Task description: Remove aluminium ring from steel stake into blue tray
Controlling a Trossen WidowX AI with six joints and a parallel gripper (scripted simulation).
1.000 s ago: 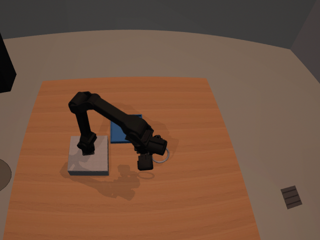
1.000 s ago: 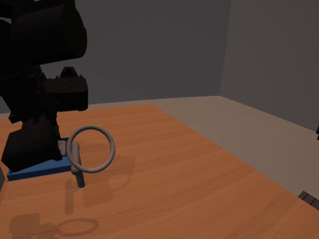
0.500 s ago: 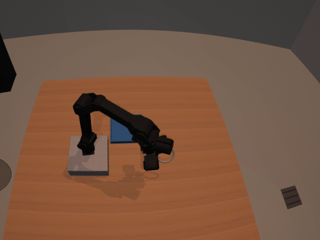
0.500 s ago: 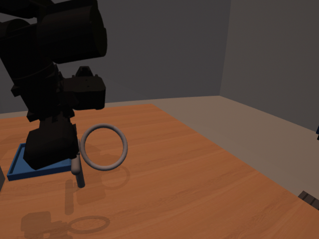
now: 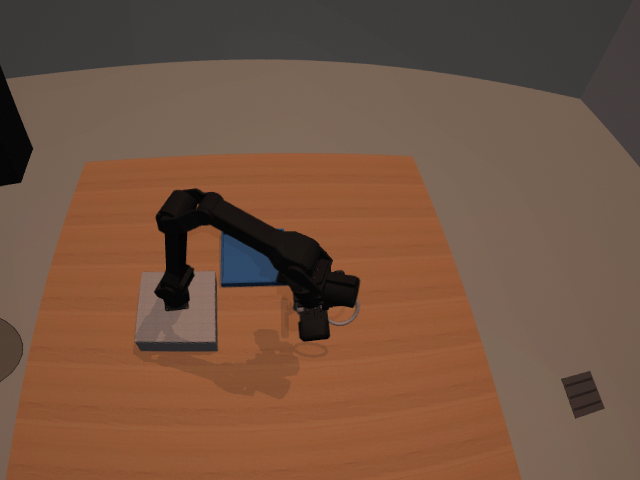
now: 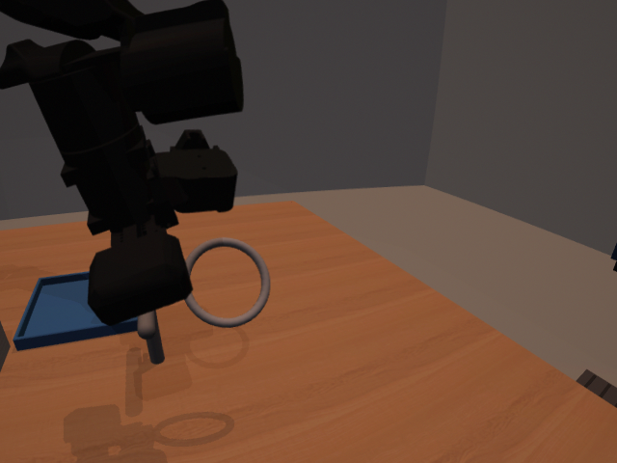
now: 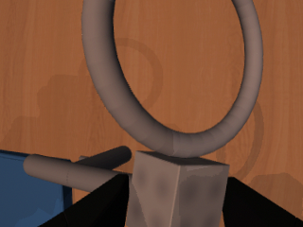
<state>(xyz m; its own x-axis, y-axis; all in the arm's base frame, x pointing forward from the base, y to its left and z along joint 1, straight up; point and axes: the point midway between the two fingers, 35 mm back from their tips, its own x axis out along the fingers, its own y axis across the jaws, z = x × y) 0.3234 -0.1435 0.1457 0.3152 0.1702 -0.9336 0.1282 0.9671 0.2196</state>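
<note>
The aluminium ring [image 5: 341, 323] [image 6: 266, 282] [image 7: 99, 47] hangs steeply tilted above the table, beside the stake. Nothing passes through its opening. My gripper [image 6: 140, 279] [image 7: 174, 185] is shut on the ring's block-like tab [image 7: 199, 194]. The steel stake [image 6: 156, 348] stands on the table, left of the ring in the exterior view. Its cross-bar [image 6: 146, 327] [image 7: 52, 172] is partly hidden by the gripper and close to the tab in the wrist view. The blue tray [image 5: 242, 266] [image 6: 60, 309] [image 7: 19, 203] holds nothing in its visible part; the arm hides the rest.
The arm's base stands on a pale block [image 5: 201, 317], left of the tray's near side in the top view. The wooden table [image 5: 392, 403] [image 6: 348, 348] carries shadows of the arm and ring. The stake and cross-bar lie between the ring and the tray.
</note>
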